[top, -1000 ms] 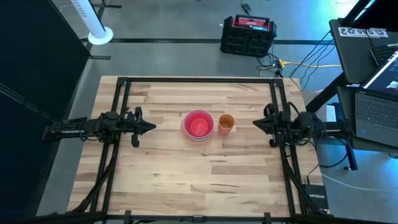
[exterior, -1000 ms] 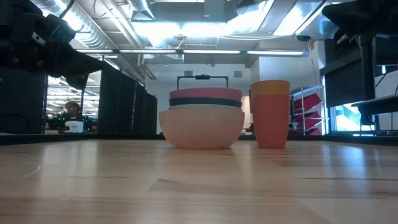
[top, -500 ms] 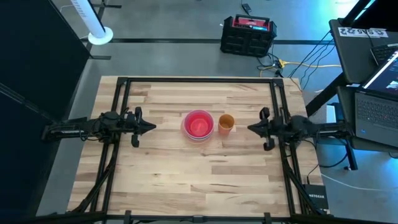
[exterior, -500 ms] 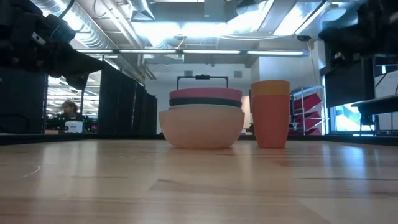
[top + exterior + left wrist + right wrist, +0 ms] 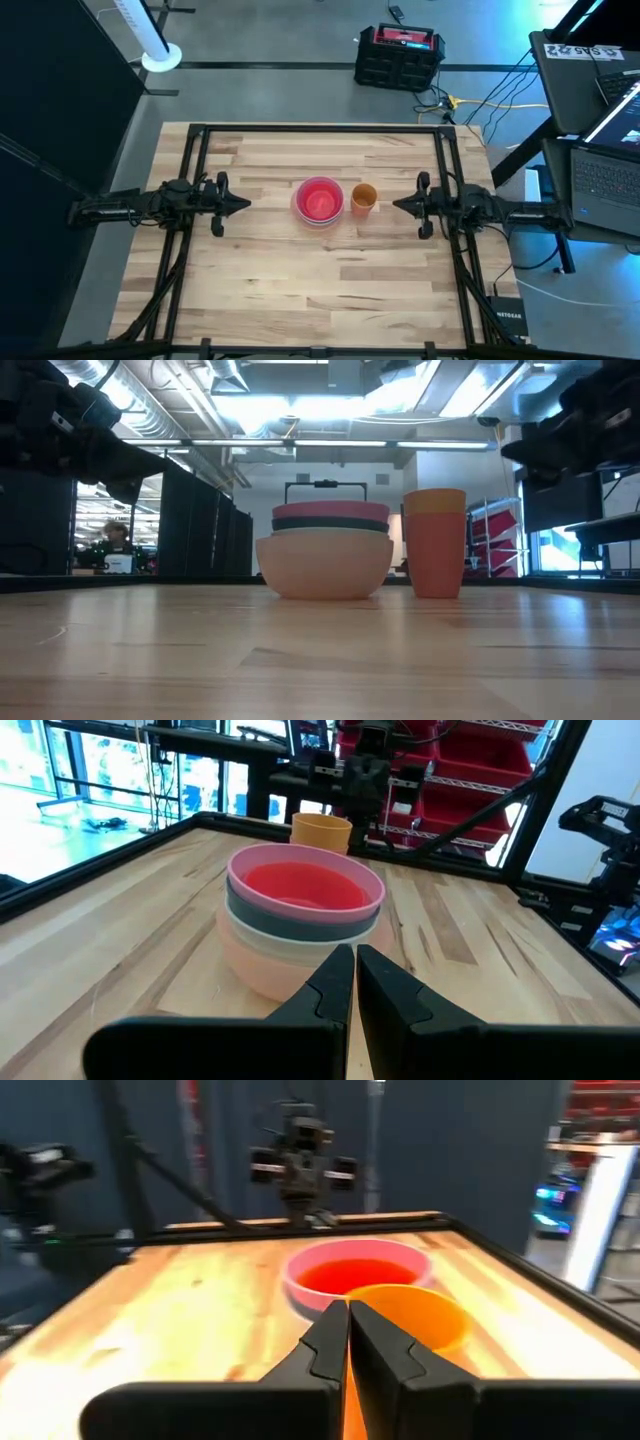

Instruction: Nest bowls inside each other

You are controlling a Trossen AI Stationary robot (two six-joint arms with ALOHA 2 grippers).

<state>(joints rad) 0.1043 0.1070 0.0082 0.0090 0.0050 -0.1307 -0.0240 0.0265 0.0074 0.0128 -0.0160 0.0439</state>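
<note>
nested bowls [image 5: 326, 555], orange cup [image 5: 435, 542] beside

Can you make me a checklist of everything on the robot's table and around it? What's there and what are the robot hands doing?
Surface: light wooden plank table with a black frame.
Job's things: round plastic bowls already nested in one stack, red inside pink, then teal, then a larger pale pink one at the bottom.
Clutter: small narrow orange plastic cup standing upright beside the stack, apart from it.
Grippers: left gripper shut, empty, left of the stack; right gripper shut, empty, right of the cup.
Cables: cords on the floor beyond the table.
Surroundings: black-and-red case, laptop.
</note>
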